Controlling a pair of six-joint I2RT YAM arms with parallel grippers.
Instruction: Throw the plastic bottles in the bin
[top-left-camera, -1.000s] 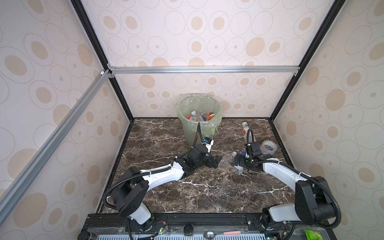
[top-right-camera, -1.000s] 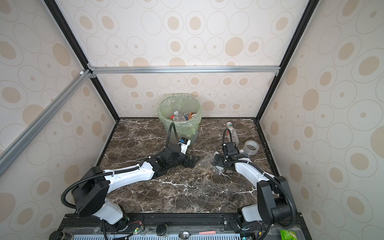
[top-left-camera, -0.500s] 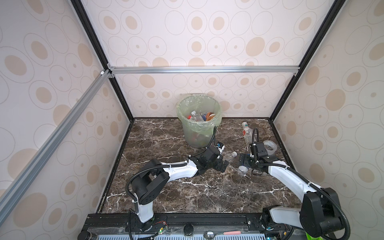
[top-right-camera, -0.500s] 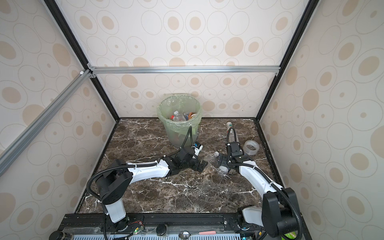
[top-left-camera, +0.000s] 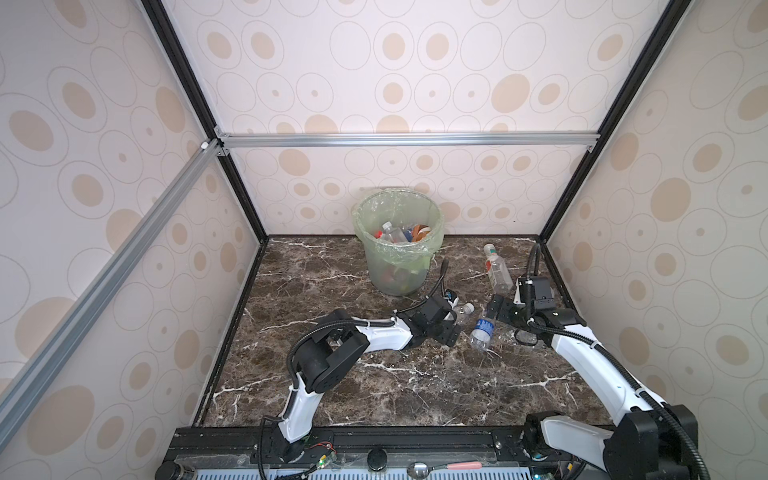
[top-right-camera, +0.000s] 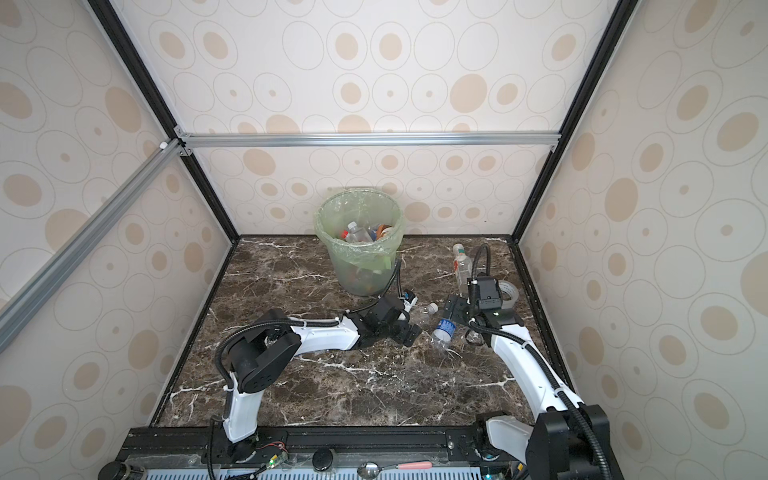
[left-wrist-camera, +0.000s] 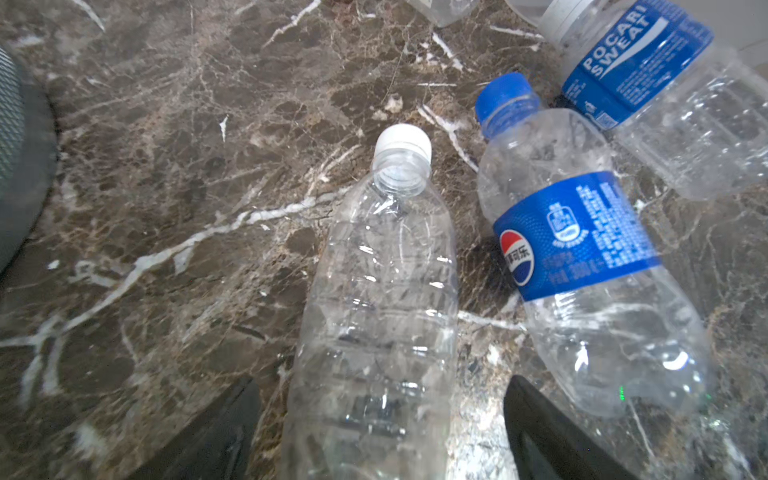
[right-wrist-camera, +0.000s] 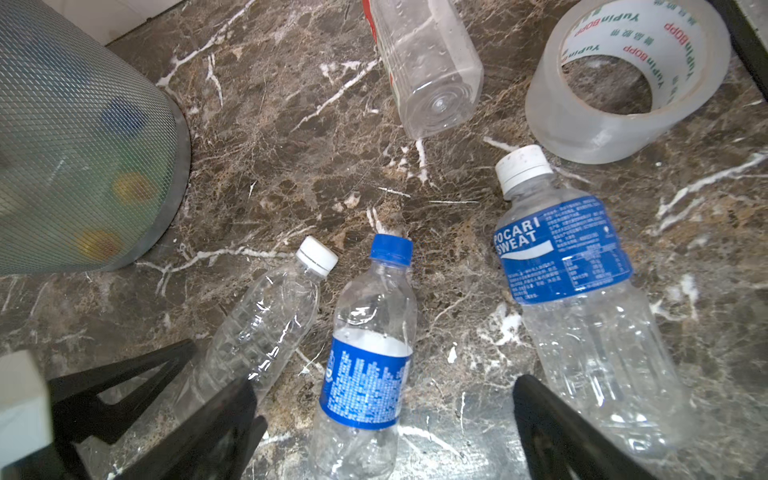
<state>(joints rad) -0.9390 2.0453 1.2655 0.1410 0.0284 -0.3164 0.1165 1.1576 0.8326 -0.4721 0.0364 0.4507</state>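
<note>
You look well past halfway; the bin (top-left-camera: 395, 270) at the back holds a jumble of bottles (top-left-camera: 399, 235) (too tangled to count); 4 lie on the table (top-left-camera: 374, 395), so 4 throws are left. Your left gripper (left-wrist-camera: 382, 384) sits low with its jaws spread astride the clear bottle (left-wrist-camera: 382, 291), a gap showing on each side, nothing pinched yet; that one looks next. Your right gripper (right-wrist-camera: 384, 384) hangs spread wide and empty over the blue-cap bottle (right-wrist-camera: 370, 332); the Pocari bottle (right-wrist-camera: 582, 311) lies just beside it; the red-label bottle (right-wrist-camera: 428, 62) lies farther back, near the tape (right-wrist-camera: 582, 137), which is no part of the job.
</note>
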